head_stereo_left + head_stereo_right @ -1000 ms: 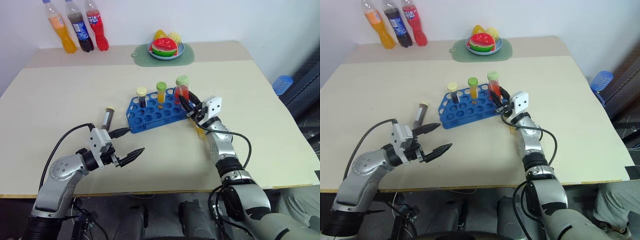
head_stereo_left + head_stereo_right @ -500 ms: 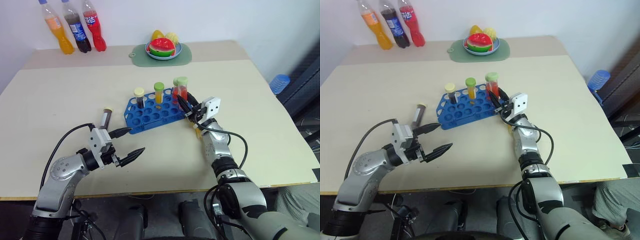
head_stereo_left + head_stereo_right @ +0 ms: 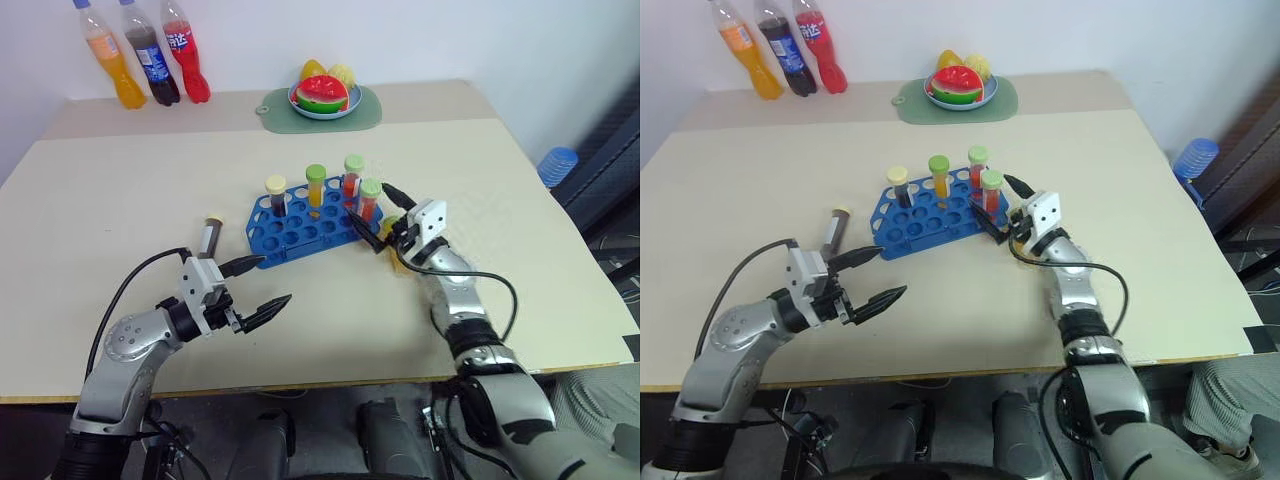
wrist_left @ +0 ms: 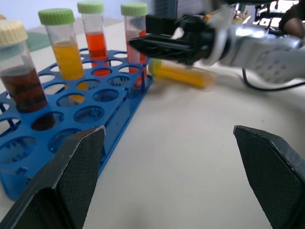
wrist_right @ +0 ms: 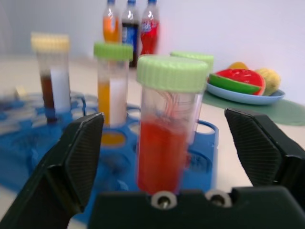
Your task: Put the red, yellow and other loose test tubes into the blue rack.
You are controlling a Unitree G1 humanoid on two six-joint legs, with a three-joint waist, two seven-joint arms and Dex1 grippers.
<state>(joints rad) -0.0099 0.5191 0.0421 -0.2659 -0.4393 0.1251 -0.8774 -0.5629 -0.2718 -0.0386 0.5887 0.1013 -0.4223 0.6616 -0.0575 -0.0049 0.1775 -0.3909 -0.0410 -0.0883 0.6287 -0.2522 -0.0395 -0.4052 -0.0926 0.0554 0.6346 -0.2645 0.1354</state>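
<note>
releasing: red-filled, green-capped plastic test tube (image 3: 368,199) seated upright at near right corner of bright-blue plastic holed rack (image 3: 300,232) | right gripper (image 3: 378,214) jaws spread around it, left gripper (image 3: 262,283) spread, idle | next: yellow-filled tube (image 4: 183,75) lying beside rack to be grasped.

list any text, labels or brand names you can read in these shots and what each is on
No text can be read for certain.
Middle bottle: blue label with white marks, too small to read.
Red bottle: white lettering on its label, too blurred to read.
Orange bottle: label too small to read.
Test tubes in the blue rack: no labels or print visible.
Right gripper housing: no legible marking.
</note>
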